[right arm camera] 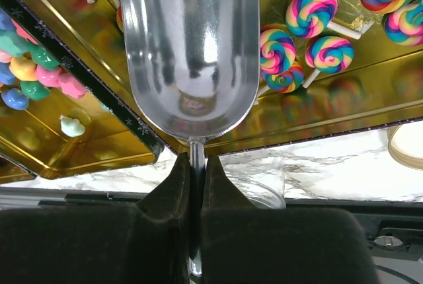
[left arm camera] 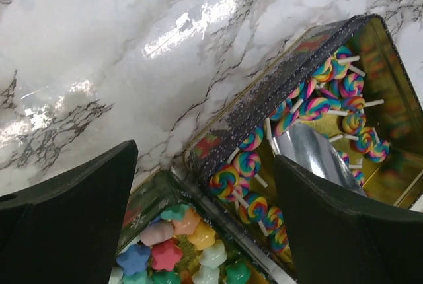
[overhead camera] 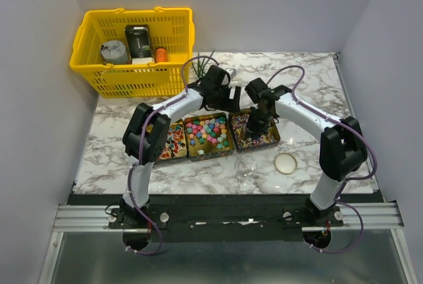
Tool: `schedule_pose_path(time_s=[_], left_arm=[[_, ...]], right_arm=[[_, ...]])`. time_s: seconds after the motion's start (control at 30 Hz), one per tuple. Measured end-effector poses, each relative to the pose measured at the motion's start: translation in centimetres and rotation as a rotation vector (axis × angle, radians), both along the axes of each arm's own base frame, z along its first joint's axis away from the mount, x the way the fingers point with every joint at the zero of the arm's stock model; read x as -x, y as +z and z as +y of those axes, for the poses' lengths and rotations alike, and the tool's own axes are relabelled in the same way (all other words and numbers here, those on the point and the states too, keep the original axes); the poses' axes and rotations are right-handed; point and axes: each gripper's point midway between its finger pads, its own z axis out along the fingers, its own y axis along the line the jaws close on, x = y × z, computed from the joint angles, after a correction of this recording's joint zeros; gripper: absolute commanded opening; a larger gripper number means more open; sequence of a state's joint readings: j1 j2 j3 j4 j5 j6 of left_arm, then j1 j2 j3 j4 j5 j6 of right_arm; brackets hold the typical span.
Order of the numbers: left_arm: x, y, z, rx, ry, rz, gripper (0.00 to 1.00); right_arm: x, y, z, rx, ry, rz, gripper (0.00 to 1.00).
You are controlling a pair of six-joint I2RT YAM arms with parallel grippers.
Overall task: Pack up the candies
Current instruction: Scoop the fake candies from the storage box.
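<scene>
Right gripper point(right arm camera: 192, 168) pinching handle of metal scoop point(right arm camera: 190, 46), bowl empty, poised over swirl-lollipop candies point(right arm camera: 310, 12) in right tin point(right arm camera: 344, 96). I'd tilt tip down, slide under sweets, level before lifting. Left gripper point(left arm camera: 205, 158) spread wide, empty, hovering over far rims of middle tin point(left arm camera: 155, 195) and right tin. Right wrist view alone shows scoop bowl empty. Top view alone shows whole clear jar point(overhead camera: 246, 165) near tins, yellow basket point(overhead camera: 135, 49) far left.

White arms point(overhead camera: 175, 104), black joints, purple cables point(overhead camera: 294, 67); the left end effector point(left arm camera: 205, 155) and right end effector point(right arm camera: 192, 165) are black.
</scene>
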State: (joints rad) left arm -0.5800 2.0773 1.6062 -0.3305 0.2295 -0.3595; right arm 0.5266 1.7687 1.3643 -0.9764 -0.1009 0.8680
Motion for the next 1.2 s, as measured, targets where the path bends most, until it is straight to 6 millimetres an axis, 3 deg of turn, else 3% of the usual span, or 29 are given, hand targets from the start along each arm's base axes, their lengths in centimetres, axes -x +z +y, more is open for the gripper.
schedule_pose_path(time_s=[0.33,0.53,0.87,1.1,1.2], left_arm=[[1.4,1.7,2.4,-0.061,0.022,-0.026,0.95],[2.7,3.7,2.2,-0.048,0.025,-0.029,0.94],[7.5,0.5,1.3,-0.088,0.043,0.159,0.91],[7.9,-1.8,1.8,-0.121,0.111,0.241,0.88],[7.6,-2.6,1.5,-0.125,0.136,0.262,0.78]], right_arm=[[-0.1,-0.9,0.2,-0.008,-0.019,-0.005,0.0],[-0.2,-1.0,0.3,-0.011,-0.019,-0.007,0.0],[0.2,-1.6,0.5,-0.028,-0.017,0.005,0.01],[0.3,-1.9,0.7,-0.043,-0.016,0.009,0.0],[0.4,-2.0,0.7,-0.052,-0.016,0.004,0.0]])
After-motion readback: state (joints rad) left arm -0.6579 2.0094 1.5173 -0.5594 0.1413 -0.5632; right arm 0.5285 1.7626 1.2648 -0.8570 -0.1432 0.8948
